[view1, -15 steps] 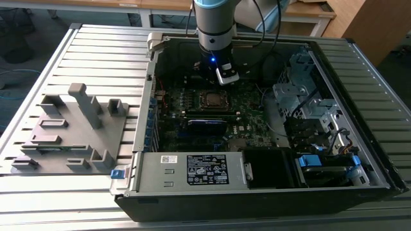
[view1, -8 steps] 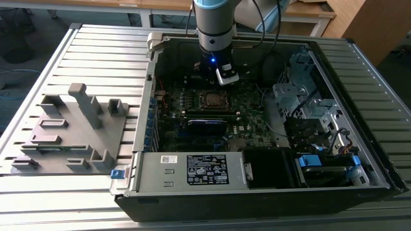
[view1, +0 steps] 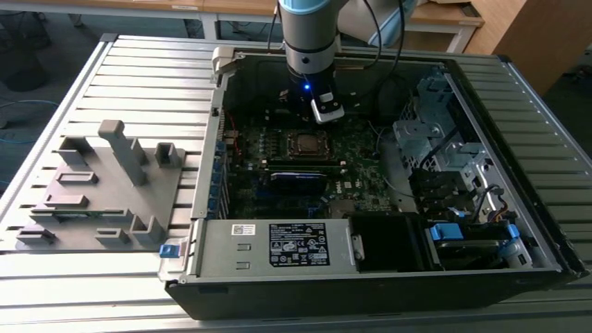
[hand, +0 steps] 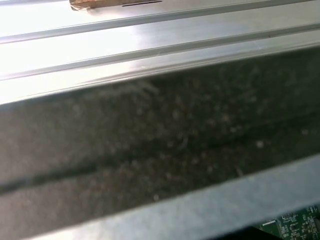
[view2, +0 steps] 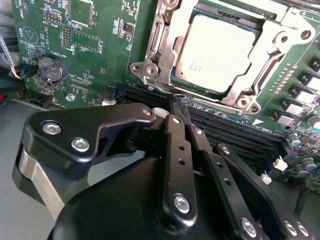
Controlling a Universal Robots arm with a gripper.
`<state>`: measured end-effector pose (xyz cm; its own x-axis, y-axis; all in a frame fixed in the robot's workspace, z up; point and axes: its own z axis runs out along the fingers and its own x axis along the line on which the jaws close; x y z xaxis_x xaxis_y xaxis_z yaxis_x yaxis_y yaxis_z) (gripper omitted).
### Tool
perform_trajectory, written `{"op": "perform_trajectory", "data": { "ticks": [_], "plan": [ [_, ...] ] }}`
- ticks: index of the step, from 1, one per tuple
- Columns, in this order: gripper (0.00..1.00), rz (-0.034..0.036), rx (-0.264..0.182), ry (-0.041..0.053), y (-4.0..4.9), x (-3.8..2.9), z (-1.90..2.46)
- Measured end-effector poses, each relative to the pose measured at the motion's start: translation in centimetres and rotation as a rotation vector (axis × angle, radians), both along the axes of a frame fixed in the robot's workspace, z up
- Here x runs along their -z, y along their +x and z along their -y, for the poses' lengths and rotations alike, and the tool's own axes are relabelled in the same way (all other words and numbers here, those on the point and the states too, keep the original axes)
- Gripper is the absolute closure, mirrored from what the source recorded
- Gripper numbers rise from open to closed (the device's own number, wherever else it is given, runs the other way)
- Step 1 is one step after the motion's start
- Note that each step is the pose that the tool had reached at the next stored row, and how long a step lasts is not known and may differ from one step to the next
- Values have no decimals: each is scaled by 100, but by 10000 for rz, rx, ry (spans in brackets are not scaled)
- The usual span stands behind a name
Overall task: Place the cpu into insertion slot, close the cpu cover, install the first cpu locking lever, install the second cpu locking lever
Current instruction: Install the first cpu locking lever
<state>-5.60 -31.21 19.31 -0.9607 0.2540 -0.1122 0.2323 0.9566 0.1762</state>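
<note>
The cpu (view2: 215, 52), a square chip with a dull metal top, lies in the insertion slot (view1: 306, 143) on the green motherboard (view2: 100, 40). The silver cpu cover (view2: 280, 40) lies flat around it, framing the chip. In the second wrist view my gripper (view2: 177, 102) has its black fingers (view2: 175, 145) drawn together. Their tips sit at the socket's corner, right by the bent wire end of a locking lever (view2: 184, 98). I cannot tell whether they touch it. In the exterior view the gripper (view1: 319, 119) hangs inside the open computer case, just behind the socket.
Black memory slots (view2: 240, 135) run beside the socket, and a coin battery (view2: 50, 67) sits further off. The case holds a power supply (view1: 277, 243) and a drive cage (view1: 434, 139). A grey fixture plate (view1: 102, 187) lies on the slatted table at the exterior view's left.
</note>
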Motion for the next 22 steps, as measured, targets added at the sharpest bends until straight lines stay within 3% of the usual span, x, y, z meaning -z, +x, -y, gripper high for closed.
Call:
{"op": "perform_trajectory", "data": {
  "ticks": [22],
  "plan": [
    [90,4,0,28,1,-7,-1]
  ]
}}
